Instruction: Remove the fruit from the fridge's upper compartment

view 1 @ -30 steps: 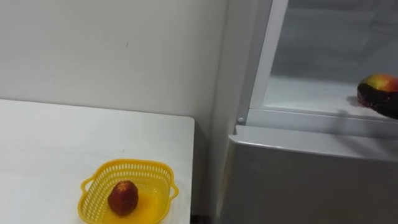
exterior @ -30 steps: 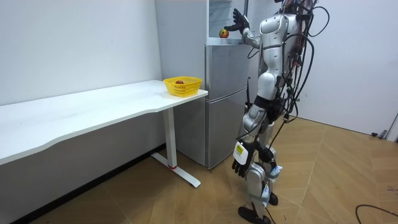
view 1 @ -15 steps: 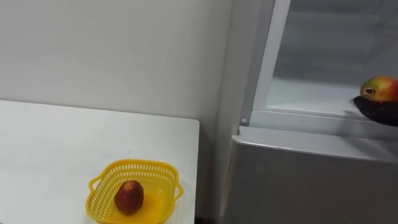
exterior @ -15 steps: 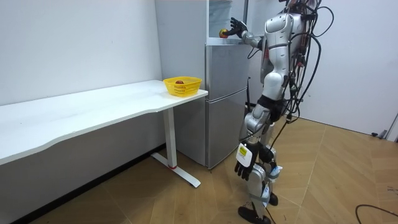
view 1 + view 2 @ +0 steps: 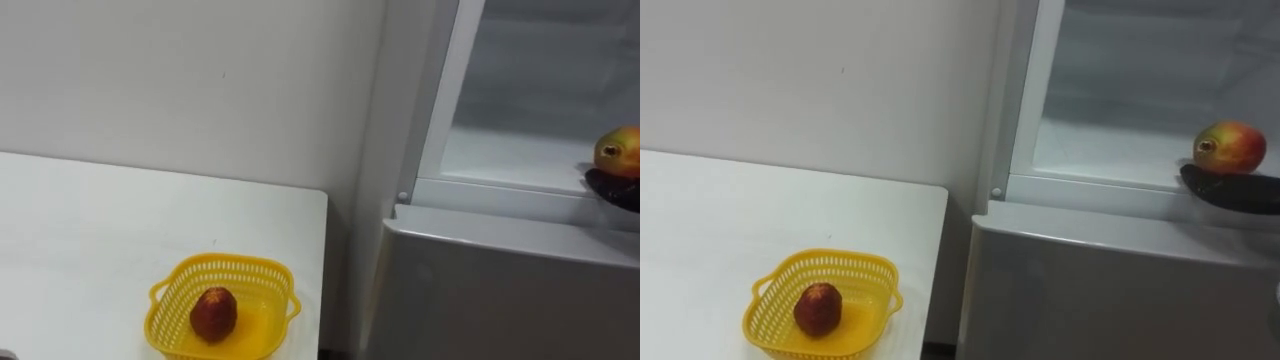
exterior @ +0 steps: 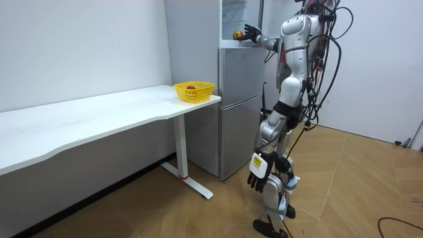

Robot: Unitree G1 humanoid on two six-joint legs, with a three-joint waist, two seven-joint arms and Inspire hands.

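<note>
Since right hand (image 5: pixel 1230 192) has sunk beneath mango (image 5: pixel 1232 147) | hand flat, released | mango unmoved

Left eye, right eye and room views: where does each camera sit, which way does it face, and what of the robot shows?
Left eye view: on the head, looking down at the yellow basket on the table and the open fridge; the right hand shows just below the mango.
Right eye view: beside it, same scene and hand.
Room view: off in the room, side-on to the robot facing the fridge, head out of frame; left hand hangs low.
All share basket, mango, fridge.
</note>
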